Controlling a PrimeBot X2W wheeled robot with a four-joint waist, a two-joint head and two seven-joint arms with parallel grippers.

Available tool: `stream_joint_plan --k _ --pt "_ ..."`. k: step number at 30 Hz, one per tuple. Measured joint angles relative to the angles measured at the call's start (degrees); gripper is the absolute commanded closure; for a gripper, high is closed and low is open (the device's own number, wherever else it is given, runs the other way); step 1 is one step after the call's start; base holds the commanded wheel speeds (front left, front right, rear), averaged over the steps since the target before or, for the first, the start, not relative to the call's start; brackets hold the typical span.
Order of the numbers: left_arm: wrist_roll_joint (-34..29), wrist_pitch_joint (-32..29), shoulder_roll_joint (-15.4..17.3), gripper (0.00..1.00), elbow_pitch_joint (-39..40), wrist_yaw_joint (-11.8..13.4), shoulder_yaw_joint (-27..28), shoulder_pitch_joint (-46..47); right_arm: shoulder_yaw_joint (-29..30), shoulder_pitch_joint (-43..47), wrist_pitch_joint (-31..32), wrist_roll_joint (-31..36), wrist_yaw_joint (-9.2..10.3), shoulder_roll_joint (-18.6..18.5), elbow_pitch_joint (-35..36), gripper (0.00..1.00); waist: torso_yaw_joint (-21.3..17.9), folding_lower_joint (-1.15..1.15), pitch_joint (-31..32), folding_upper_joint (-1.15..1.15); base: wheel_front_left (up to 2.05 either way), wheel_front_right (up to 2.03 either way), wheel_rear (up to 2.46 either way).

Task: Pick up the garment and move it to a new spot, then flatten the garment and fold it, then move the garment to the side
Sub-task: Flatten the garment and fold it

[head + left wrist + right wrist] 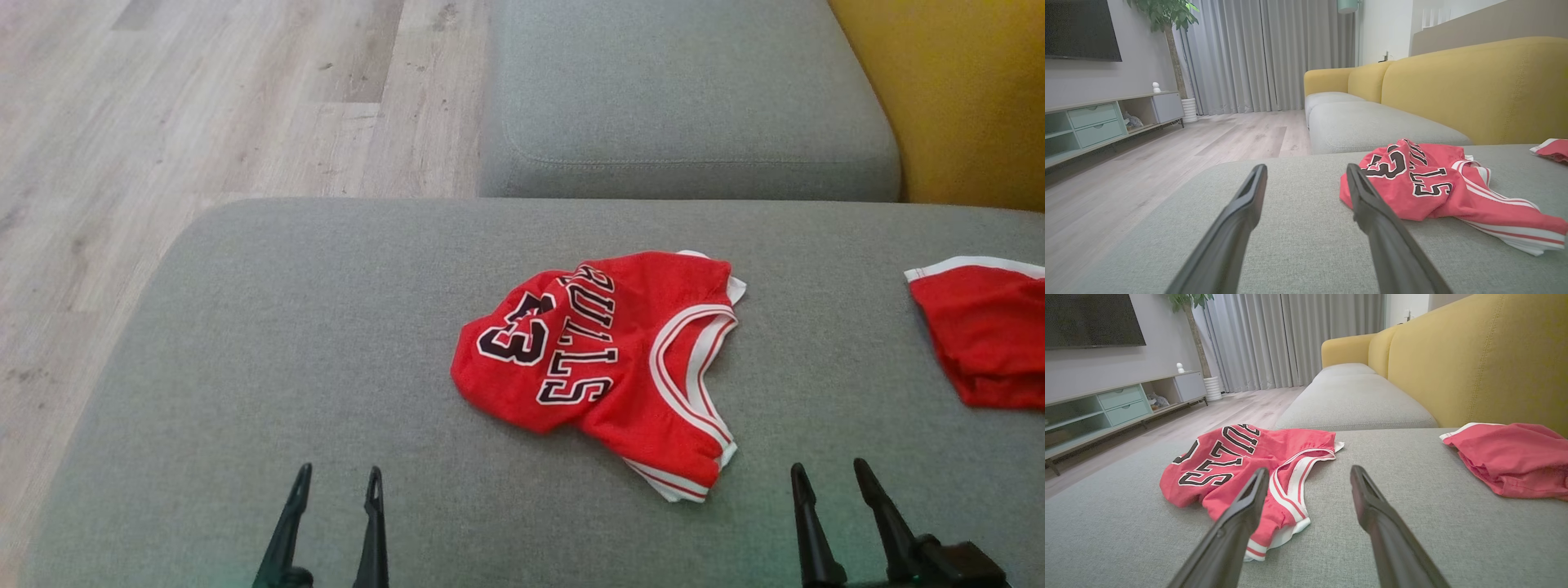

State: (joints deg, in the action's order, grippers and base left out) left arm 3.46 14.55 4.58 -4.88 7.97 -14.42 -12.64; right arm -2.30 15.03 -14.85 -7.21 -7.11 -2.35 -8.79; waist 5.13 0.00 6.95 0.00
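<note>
crumpled red jersey (604, 359) on grey cushion (326, 343), pincers apart

The jersey (600, 351) is bright red, its "BULLS" lettering and number black with white outlines, its edges trimmed in white-and-red stripes. At the right edge lies another red garment (988, 335) with a white hem. The sofa cushion (326, 367) is plain grey, the backrest (963, 98) mustard yellow, the floor (163, 122) pale wood-grain.

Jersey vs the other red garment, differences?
The jersey lies centrally, showing black lettering and 23; the other garment lies to its right, no print visible. The jersey has red-striped white trim; the other garment a plain white band. Both red, crumpled, on the grey cushion.
</note>
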Motion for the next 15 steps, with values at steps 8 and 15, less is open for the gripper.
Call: stream_joint_plan --k 8,15 --pt "-1.22 0.00 -0.40 0.00 -2.16 -2.55 -1.23 0.38 0.65 -0.01 0.00 -0.47 0.00 0.00 -0.31 0.00 -0.96 0.00 -1.10 0.00 0.00 0.00 0.00" --pt "-4.13 -0.01 -0.62 0.00 -9.21 -7.87 -10.80 7.92 -0.15 -0.87 0.01 -0.26 0.00 -0.01 -0.94 0.00 -5.39 0.01 -3.91 0.00 0.00 0.00 0.00"
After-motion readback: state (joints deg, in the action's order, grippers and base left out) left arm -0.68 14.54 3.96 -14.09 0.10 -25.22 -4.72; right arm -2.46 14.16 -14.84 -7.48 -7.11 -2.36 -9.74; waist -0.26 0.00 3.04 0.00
